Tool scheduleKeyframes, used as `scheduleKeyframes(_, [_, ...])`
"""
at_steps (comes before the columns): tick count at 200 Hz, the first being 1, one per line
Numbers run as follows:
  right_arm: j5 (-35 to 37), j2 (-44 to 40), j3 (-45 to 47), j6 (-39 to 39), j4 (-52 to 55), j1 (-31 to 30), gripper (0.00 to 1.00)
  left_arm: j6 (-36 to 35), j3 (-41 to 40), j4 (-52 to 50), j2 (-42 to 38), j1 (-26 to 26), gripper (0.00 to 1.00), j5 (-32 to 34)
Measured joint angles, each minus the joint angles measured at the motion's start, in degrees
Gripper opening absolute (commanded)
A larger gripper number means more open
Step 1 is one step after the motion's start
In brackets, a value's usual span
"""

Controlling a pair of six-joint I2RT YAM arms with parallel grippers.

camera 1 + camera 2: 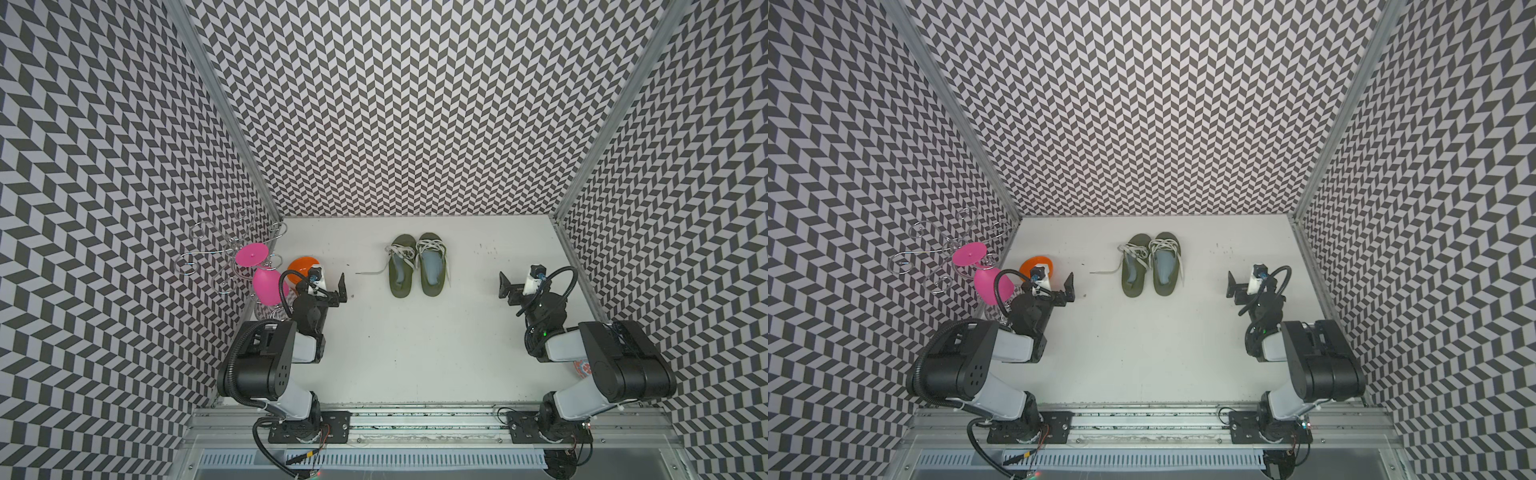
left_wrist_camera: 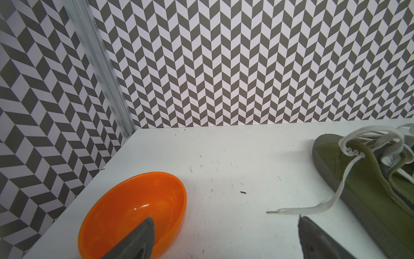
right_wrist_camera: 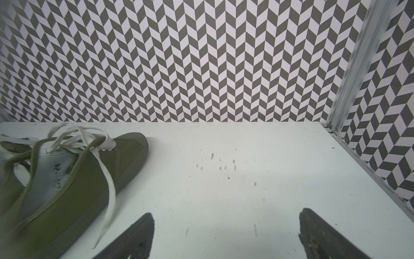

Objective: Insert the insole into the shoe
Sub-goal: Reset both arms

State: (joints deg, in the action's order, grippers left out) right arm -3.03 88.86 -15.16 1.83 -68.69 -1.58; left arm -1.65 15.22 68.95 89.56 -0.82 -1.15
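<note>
Left tool, right tool, shoes between

An orange bowl sits mouth up on the white table, close to the left wall and toward the back; it shows in both top views and, larger, in the left wrist view. Just beside it, at the table's left edge, a wire rack of looping chrome arms carries a pink glass, its round foot up among the loops. Chevron-patterned walls joined by aluminium posts close three sides, and small dark scuffs mark the tabletop.
</note>
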Motion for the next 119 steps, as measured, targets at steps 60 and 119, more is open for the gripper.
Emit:
scheduleKeyframes(60, [0.9,0.0,0.0,-0.5,0.0,0.0,1.00,0.0,0.0,0.0,0.0,0.0,1.00,0.0])
scheduleKeyframes(119, [0.0,-0.2,0.8,-0.4,-0.6,0.2,1.00,0.0,0.0,0.0,0.0,0.0,0.99,0.0])
